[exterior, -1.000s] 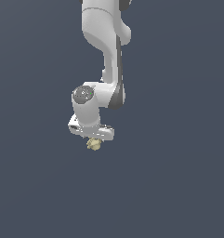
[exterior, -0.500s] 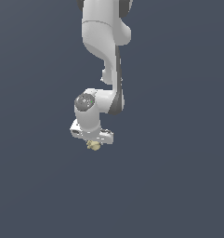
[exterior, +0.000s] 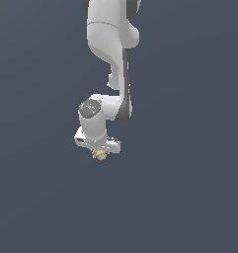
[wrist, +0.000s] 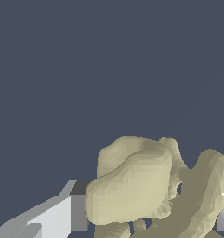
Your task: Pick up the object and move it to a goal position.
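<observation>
the fingers (exterior: 103, 148) are mostly hidden under the white gripper (exterior: 99, 150) in the exterior view, and the small yellow-beige lump (exterior: 99, 155) sits right below the hand, tucked up against it. the white arm (exterior: 113, 54) reaches down from the top edge, over a flat dark grey surface (exterior: 189, 188) whose edges and corners lie outside the picture. in the wrist view the fingers (wrist: 62, 216) press on the lump (wrist: 136, 181) from both sides: a white and grey pad touches one flank, a second pad shows at the opposite side, so the gripper (wrist: 146, 218) is clamped on the knobbly lump.
</observation>
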`<state>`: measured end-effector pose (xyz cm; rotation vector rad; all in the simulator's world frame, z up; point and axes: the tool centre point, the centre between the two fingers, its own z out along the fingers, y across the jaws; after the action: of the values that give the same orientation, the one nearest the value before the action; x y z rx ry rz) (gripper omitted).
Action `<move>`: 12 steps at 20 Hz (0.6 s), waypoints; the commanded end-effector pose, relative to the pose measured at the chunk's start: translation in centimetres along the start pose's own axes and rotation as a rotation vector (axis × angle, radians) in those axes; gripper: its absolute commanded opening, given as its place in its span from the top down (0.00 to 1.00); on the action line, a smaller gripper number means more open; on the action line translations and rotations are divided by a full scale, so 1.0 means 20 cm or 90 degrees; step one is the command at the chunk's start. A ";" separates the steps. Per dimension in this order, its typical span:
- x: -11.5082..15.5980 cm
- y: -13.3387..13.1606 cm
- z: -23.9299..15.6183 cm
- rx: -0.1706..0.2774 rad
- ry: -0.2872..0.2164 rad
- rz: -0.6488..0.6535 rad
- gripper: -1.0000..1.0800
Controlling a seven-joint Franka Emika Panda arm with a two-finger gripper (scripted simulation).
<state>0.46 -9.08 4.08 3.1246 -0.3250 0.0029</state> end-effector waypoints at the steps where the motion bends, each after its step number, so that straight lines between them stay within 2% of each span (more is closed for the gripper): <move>1: 0.00 0.00 0.00 0.000 -0.001 0.000 1.00; 12: -0.11 -0.07 -0.10 0.000 -0.001 0.000 1.00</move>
<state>-1.02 -7.64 5.59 3.1244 -0.3261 0.0001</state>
